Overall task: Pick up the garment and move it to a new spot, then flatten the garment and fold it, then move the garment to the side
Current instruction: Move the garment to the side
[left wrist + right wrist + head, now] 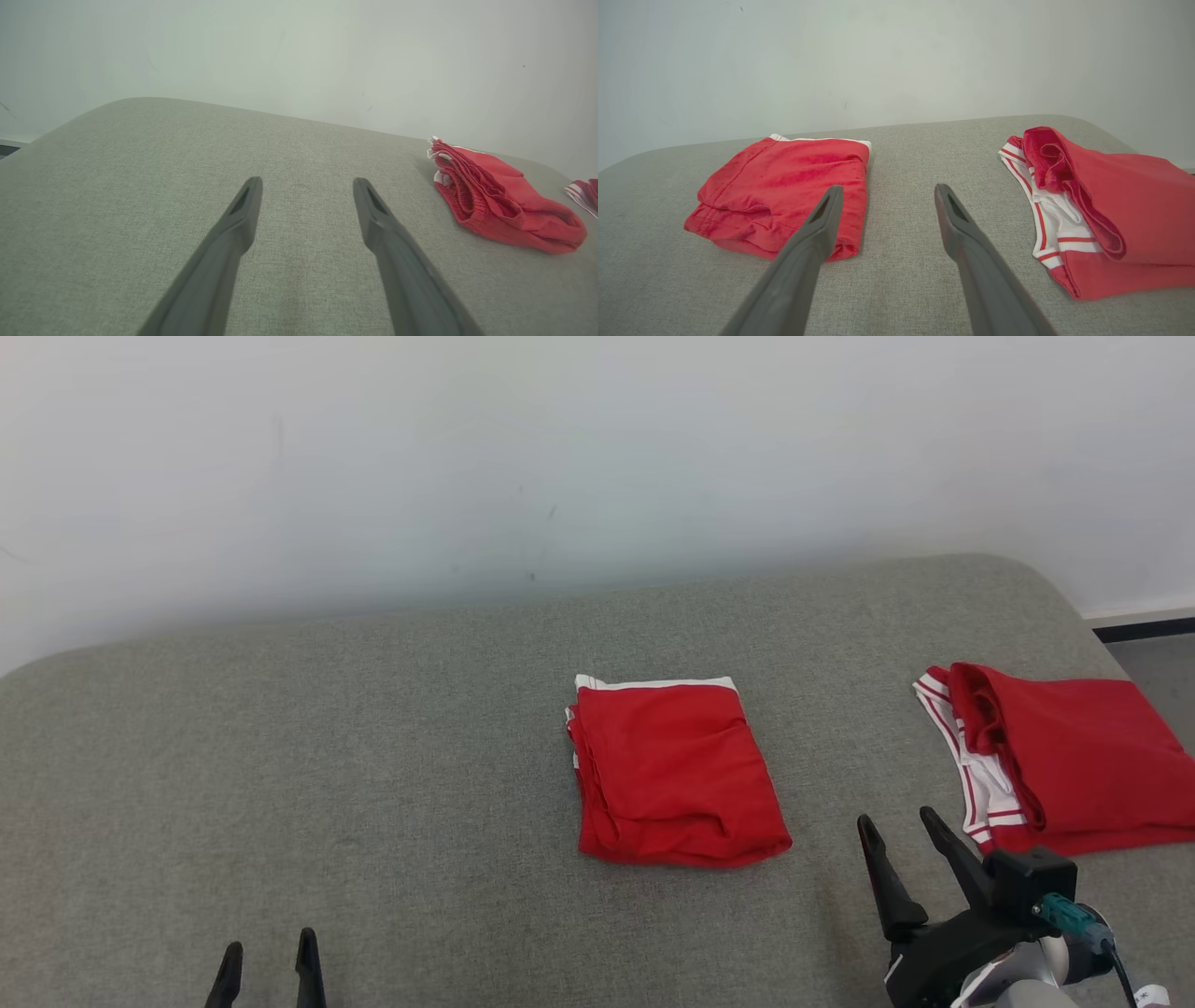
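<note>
The folded red garment is lying as a neat rectangle with a white band along its far edge, sitting near the middle of the grey padded surface. 2 red garments are showing: this 1 and a second red garment with white striped trim, lying looser at the right. The left gripper and right gripper are both standing spread, grasping nothing.

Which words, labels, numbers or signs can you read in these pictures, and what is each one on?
No text can be read.
The folded red garment, the second red garment and the grey cushion bear no print.
A white tag behind the right gripper: marks too small to read.
</note>
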### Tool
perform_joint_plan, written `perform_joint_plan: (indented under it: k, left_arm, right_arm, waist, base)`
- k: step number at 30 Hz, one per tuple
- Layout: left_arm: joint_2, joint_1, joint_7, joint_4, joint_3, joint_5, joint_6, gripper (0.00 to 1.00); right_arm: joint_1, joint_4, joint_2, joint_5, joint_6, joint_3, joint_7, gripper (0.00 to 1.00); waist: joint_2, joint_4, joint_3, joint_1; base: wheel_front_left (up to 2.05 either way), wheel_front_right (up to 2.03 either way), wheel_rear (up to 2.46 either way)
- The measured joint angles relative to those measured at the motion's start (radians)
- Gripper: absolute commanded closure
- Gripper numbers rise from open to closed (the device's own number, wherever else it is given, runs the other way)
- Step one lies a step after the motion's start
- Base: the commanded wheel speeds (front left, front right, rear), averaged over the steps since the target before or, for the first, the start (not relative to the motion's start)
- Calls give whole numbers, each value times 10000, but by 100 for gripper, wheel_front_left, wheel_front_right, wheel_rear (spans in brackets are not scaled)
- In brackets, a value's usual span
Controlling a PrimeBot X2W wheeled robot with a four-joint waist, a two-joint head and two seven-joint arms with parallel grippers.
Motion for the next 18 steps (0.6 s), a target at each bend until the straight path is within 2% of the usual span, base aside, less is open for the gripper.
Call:
perform_joint_plan:
  k: [18]
  left_arm:
    - [0, -85, 0, 10, -23, 98, -25, 0]
  right_arm:
    - [-65, 136, 65, 119, 0, -36, 69, 0]
  waist:
    - [0, 166, 60, 0]
  base:
    - [0, 0, 0]
